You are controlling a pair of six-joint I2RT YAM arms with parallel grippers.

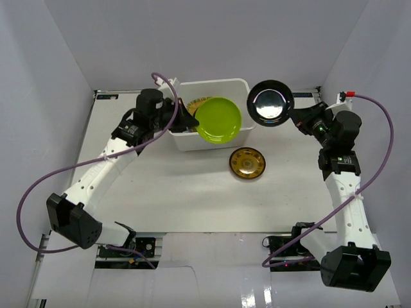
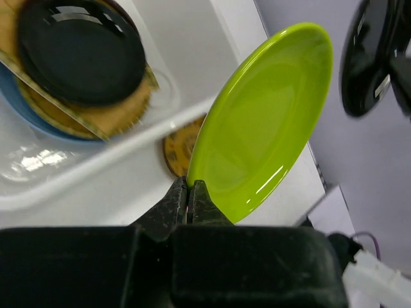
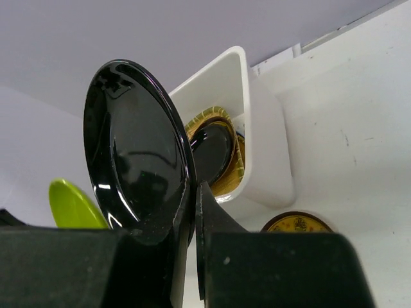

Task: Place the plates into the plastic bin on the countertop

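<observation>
My left gripper (image 1: 187, 119) (image 2: 189, 192) is shut on the rim of the lime green plate (image 1: 218, 120) (image 2: 263, 122), which hangs tilted over the near right part of the white plastic bin (image 1: 212, 81) (image 2: 96, 168) (image 3: 263, 128). In the bin lie a glossy black plate (image 2: 80, 54) (image 3: 212, 151) on a yellow woven-look plate (image 2: 122, 112) and a light blue one (image 2: 32, 115). My right gripper (image 1: 297, 119) (image 3: 196, 192) is shut on a second glossy black plate (image 1: 271, 102) (image 3: 135, 147), held on edge in the air just right of the bin. A dark plate with gold pattern (image 1: 247, 163) (image 3: 295, 223) rests on the countertop (image 1: 192, 186).
White walls close in the countertop on the left, back and right. Purple cables (image 1: 38, 186) loop from both arms along the sides. The arm bases (image 1: 122, 237) sit at the near edge.
</observation>
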